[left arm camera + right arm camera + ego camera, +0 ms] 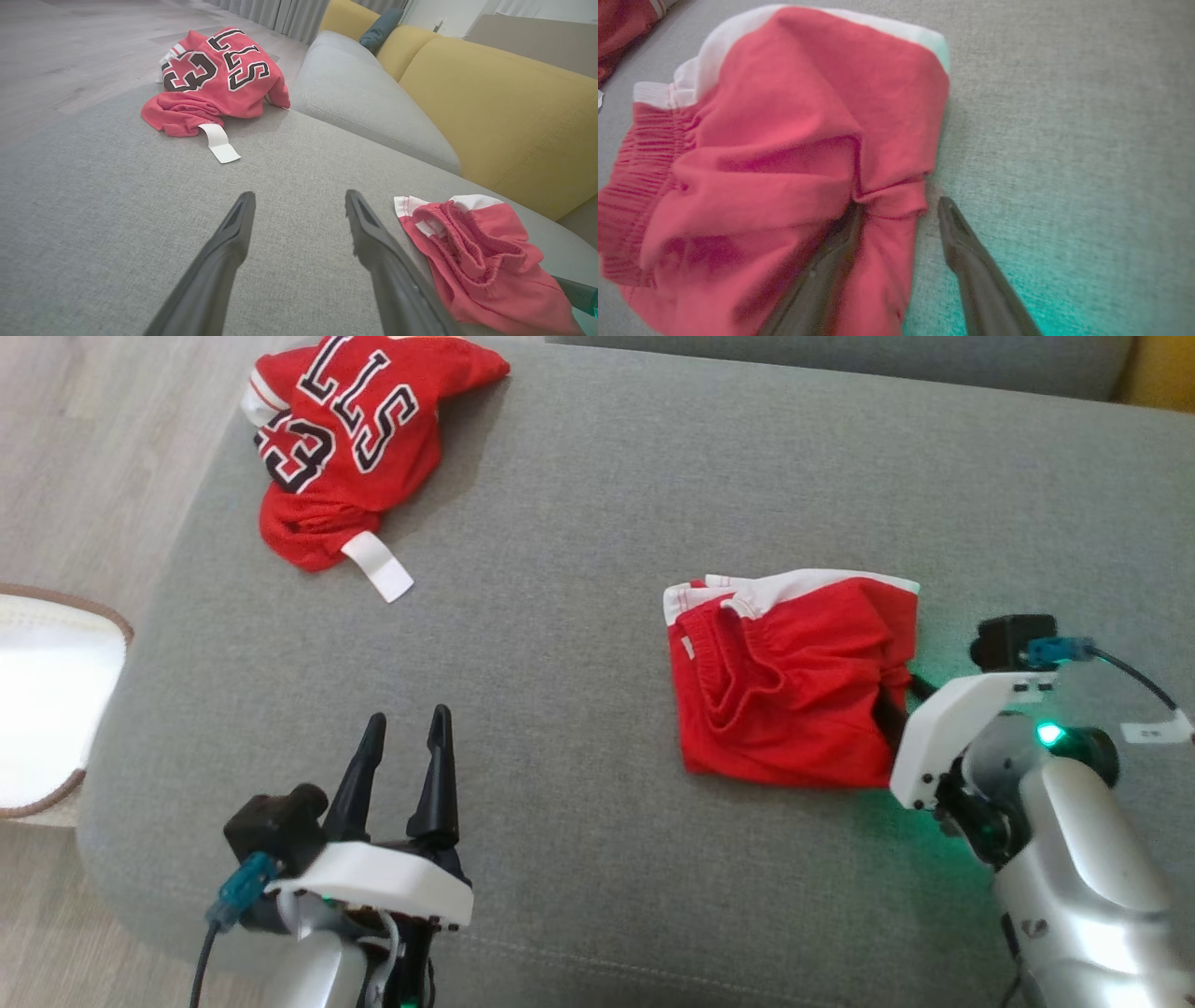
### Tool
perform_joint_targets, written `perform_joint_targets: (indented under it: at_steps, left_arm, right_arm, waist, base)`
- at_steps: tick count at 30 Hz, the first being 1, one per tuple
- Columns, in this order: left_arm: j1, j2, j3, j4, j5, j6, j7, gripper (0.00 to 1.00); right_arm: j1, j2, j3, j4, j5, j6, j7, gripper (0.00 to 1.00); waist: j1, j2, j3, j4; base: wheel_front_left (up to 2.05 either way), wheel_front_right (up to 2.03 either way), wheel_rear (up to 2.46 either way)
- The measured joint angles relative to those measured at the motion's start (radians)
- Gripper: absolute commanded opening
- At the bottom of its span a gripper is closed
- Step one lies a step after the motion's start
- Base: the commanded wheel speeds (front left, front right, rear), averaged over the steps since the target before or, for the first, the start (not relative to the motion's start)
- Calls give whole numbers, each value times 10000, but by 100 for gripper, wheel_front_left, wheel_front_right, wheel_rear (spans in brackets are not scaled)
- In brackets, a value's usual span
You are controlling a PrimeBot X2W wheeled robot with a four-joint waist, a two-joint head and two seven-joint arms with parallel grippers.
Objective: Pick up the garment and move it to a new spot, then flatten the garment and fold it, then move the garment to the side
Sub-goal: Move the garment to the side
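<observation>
Two garments are lying on the gray cushion (560, 616) in the head view. A crumpled red jersey (350, 439) is sitting well ahead of the left gripper (408, 721). The red shorts (789, 681), bunched into a nearly square pack, are lying off to that gripper's right. The right gripper (901, 705) is pressing against the pack's near-right edge, its fingers mostly hidden by cloth. The right arm is plainly the nearer one.

Left wrist view: the left gripper (299, 198) is hovering over bare cushion with its jaws fully open and holding nothing. The shorts (481, 261) are lying well to the right of its right finger, waistband gathered toward the tips. The jersey (215, 79) is lying far ahead and slightly left.

Right wrist view: the right gripper (901, 207) is straddling the hem of the shorts (794, 140). Its left finger is sliding under a fold and its right finger is resting on bare cushion just outside the edge. The jaws are standing apart and not yet clamping.

Judgement: the bulk of the cloth is lying left of and ahead of this tool. Closing here would be pinching one edge only, so the pack may be unfolding when dragged aside.
</observation>
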Motion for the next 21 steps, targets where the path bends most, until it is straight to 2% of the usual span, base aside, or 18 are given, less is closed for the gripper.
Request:
perform_joint_targets:
  at_steps: [1, 7, 11, 15, 21]
  left_arm:
    - [0, 0, 4, -12, 2, -2, 0, 100]
    - [-25, -2, 56, -119, 253, -17, 0, 100]
    - [-216, 0, 203, -251, 458, -113, 0, 100]
    - [-561, -2, 228, -332, 658, -209, 0, 100]
    - [-890, -4, 132, -412, 1001, -382, 0, 100]
  right_arm:
    - [-37, 0, 84, 27, 25, 0, -44, 0]
    - [-407, -10, 360, 334, -4, 0, -568, 0]
    - [-831, -305, 253, 439, -230, 0, -890, 0]
    - [-1254, -677, 56, 393, -351, 0, -1057, 0]
    - [-1637, -874, 2, 63, -426, 0, -1152, 0]
  waist:
    - [0, 0, 17, -38]
    - [0, 0, 170, -469]
    - [0, 0, 337, -971]
    - [0, 0, 552, -1635]
    - [1, 0, 961, -2875]
  base:
    - [0, 0, 0]
    - [0, 0, 0]
    - [0, 0, 0]
    - [0, 0, 0]
    - [0, 0, 0]
